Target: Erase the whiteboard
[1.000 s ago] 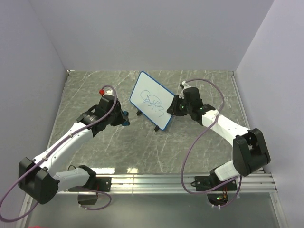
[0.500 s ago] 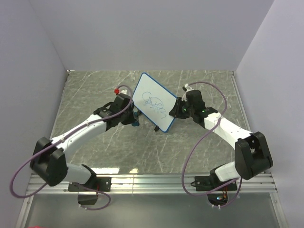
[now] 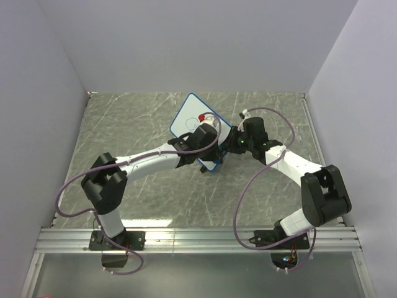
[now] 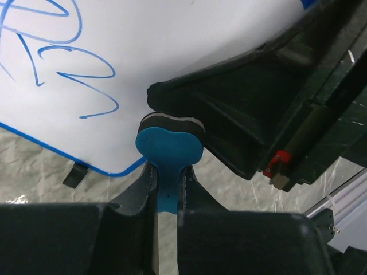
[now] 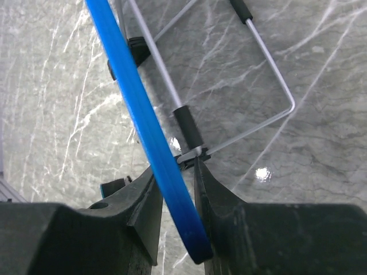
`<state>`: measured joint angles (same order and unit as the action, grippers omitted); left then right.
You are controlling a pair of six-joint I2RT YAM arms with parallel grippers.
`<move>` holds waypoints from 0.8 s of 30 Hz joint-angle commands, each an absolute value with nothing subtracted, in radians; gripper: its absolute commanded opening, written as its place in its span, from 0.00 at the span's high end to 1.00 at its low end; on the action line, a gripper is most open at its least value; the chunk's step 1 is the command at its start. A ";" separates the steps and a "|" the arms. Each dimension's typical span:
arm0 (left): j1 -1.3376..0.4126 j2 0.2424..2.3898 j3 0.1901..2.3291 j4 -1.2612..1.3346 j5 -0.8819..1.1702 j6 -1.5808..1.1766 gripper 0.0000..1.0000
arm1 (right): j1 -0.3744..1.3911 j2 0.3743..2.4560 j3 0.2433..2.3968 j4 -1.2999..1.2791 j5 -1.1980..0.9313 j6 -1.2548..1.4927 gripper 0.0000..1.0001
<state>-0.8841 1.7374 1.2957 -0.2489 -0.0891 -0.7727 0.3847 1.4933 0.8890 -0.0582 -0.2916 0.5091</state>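
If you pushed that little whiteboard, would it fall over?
Probably stiff: the whiteboard looks flat though held by one edge. Likely tippy: it leans on a thin wire stand, perhaps why the right gripper clamps its rim.

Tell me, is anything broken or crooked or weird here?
Nothing is broken or spilled. The whiteboard stands tilted, but that is its wire stand propping it, with the right hand pinching its blue edge. The blue scribbles are just what the eraser in the left hand is there to wipe.
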 commanded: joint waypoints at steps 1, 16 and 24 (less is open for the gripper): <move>-0.899 1.787 1.341 -0.164 -0.046 -0.792 0.99 | 0.397 1.546 0.815 -0.204 -0.317 0.480 1.00; -0.795 1.756 1.042 0.038 0.003 -0.835 1.00 | 0.397 1.509 0.785 -0.229 -0.362 0.477 1.00; -0.764 1.758 0.988 0.018 0.015 -0.813 1.00 | 0.399 1.500 0.790 -0.227 -0.368 0.488 1.00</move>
<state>-0.7719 1.7557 1.0233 0.0238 0.0063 -0.8280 0.3573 1.4857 0.8433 -0.0151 -0.3546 0.5346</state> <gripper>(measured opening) 0.111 0.302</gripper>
